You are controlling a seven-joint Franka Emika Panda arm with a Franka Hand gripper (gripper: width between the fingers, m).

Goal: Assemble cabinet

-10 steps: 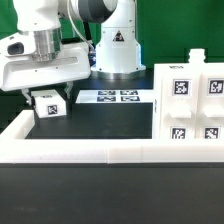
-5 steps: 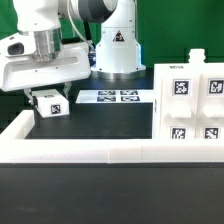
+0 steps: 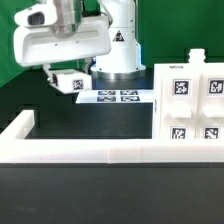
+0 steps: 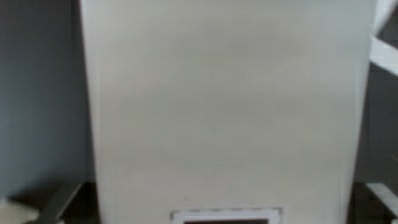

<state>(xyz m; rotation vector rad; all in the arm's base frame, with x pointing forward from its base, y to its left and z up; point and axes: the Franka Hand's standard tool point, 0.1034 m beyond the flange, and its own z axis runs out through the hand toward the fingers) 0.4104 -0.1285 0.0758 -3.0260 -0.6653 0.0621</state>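
The hand, gripping the small cabinet block, has risen off the desk and swung toward the exterior view's right.

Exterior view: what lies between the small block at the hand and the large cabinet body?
The marker board, lying flat, sits between the small block and the cabinet body, as the exterior view shows.

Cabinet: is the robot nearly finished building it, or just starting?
Nearly finished, it seems. Done: both doors look fitted to the cabinet body. In hand: the gripper holds one small tagged white block, apart from the big white cabinet parts at the exterior view's right. Left: carrying that block over and fitting it.
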